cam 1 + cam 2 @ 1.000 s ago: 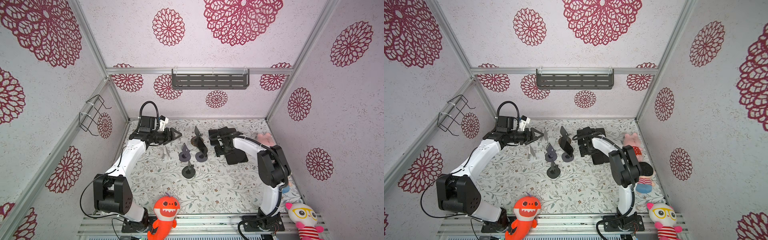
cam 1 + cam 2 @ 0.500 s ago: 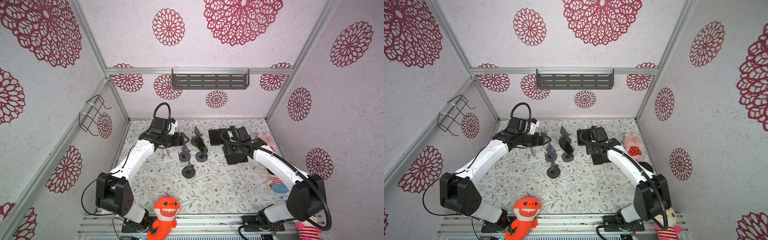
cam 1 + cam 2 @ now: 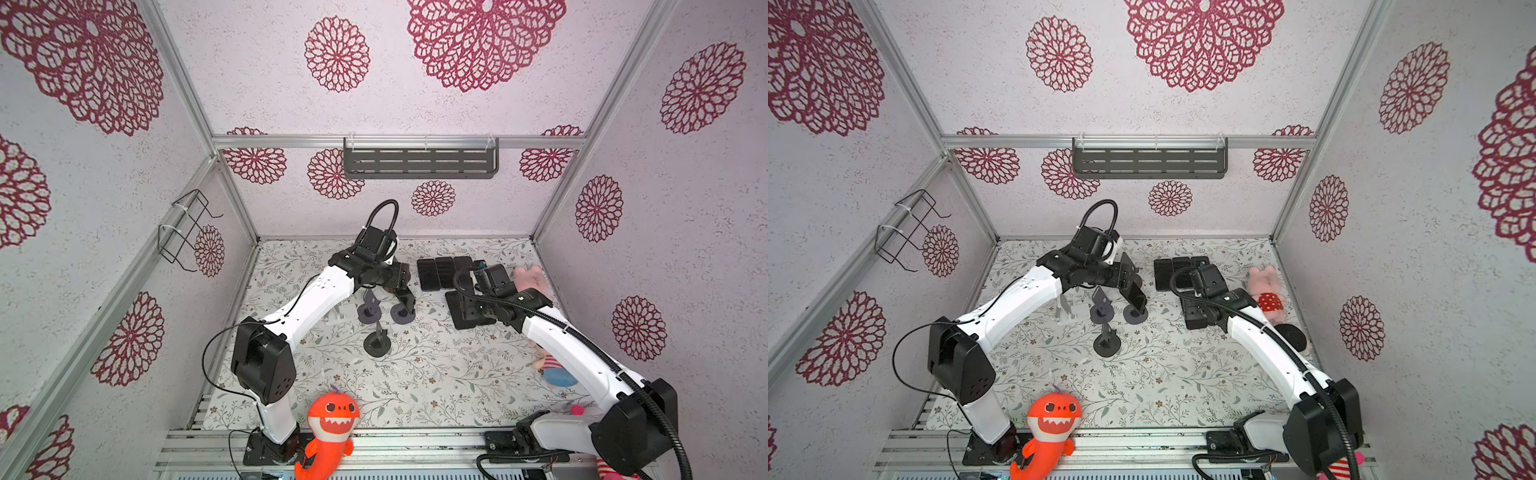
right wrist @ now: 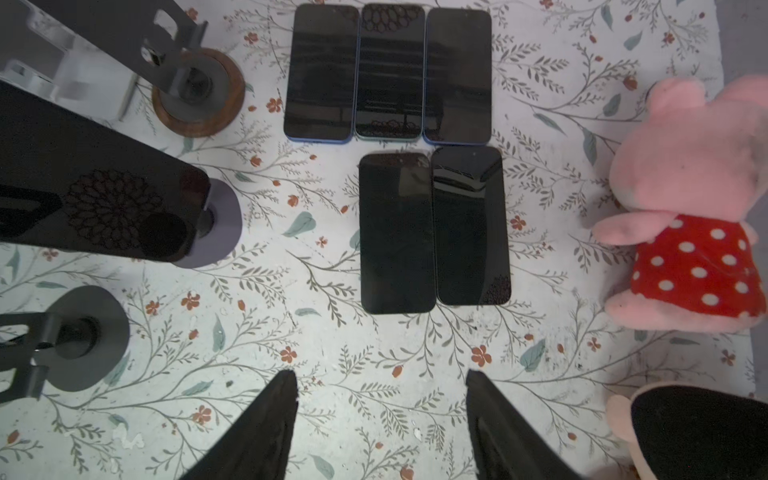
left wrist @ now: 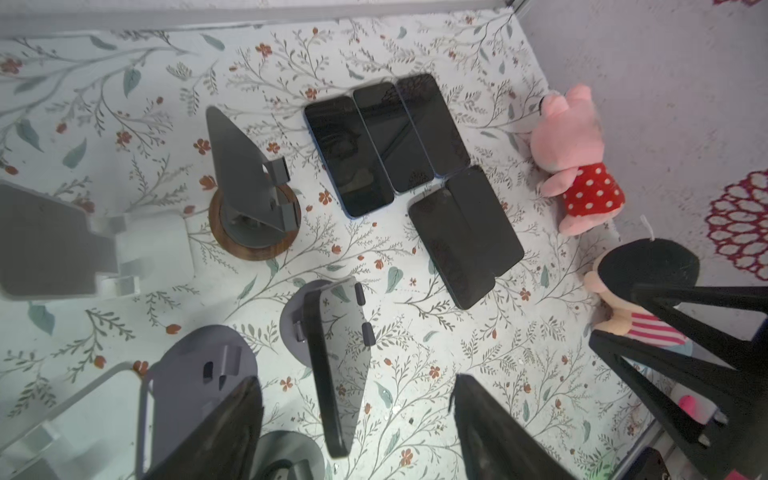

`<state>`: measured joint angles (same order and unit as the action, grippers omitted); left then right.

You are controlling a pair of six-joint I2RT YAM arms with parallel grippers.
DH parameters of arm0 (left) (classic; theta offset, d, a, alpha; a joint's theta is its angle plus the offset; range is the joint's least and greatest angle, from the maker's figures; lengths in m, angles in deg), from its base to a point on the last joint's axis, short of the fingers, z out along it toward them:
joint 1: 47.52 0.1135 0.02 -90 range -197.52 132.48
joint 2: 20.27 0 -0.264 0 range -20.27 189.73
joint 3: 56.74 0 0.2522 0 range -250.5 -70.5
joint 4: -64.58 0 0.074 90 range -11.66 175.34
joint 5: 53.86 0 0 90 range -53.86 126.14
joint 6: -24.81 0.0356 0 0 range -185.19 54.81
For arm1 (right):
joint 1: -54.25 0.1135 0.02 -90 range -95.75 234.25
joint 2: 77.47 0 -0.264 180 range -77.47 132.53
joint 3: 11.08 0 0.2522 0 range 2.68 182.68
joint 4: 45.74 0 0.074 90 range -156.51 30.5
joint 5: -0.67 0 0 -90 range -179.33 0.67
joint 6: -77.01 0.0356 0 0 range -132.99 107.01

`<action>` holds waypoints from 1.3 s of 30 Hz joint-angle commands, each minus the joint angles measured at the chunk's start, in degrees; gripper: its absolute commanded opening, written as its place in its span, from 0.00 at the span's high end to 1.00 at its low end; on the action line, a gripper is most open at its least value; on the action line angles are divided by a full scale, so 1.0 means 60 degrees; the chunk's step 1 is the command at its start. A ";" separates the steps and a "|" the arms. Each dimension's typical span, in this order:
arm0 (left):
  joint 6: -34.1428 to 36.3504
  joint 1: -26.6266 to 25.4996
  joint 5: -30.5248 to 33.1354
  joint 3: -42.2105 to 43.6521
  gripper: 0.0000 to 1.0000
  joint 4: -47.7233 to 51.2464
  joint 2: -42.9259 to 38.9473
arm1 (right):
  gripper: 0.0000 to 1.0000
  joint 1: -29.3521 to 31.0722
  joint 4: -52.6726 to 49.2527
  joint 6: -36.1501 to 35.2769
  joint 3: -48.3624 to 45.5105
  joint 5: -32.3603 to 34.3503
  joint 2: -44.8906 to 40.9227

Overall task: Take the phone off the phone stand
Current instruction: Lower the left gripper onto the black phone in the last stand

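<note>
A dark phone (image 5: pixel 332 374) leans upright on a grey round-based phone stand (image 5: pixel 293 328); in both top views the phone (image 3: pixel 1138 300) sits mid-table on its base (image 3: pixel 1136 318). My left gripper (image 5: pixel 356 380) is open around it without touching. One of its fingers (image 5: pixel 232 428) is close to the phone's edge, and the far one is well off. In a top view the left gripper (image 3: pixel 405 291) hovers just over the phone (image 3: pixel 409 303). My right gripper (image 4: pixel 380 382) is open and empty, above the cloth beside two flat phones (image 4: pixel 432 228).
Three more phones (image 3: pixel 444 272) lie flat in a row at the back. Empty stands (image 3: pixel 369 311), (image 3: pixel 377 343), a white stand (image 3: pixel 336 316) and a wood-based stand (image 5: pixel 253 216) crowd the phone stand. A pink pig toy (image 3: pixel 530 280), a doll (image 3: pixel 557 370) and an orange shark (image 3: pixel 330 428) line the edges.
My left arm has swung right, bringing its open gripper over the phone on the stand. My right arm has re-posed, its gripper staying near the flat phones and drifting right and rising.
</note>
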<state>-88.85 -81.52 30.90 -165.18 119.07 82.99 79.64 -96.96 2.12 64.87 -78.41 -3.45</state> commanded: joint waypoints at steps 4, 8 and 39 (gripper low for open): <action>-0.0472 0.0042 -0.0112 0.0222 0.45 -0.0244 0.0116 | 0.33 -0.0195 0.0043 0.0000 -0.0046 0.0202 -0.0251; -0.0775 0.0049 -0.0252 0.0182 0.54 -0.0175 0.0309 | 0.33 -0.0227 0.0104 -0.0093 -0.0151 0.0242 -0.0173; -0.0742 0.0096 -0.0610 -0.0662 0.91 0.0342 0.0784 | 0.34 -0.0249 0.0635 -0.0572 -0.0082 -0.0551 -0.0275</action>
<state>-94.78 -81.33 27.82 -166.18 120.51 87.06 78.39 -94.88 0.07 62.75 -80.27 -2.68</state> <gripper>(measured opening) 0.123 0.665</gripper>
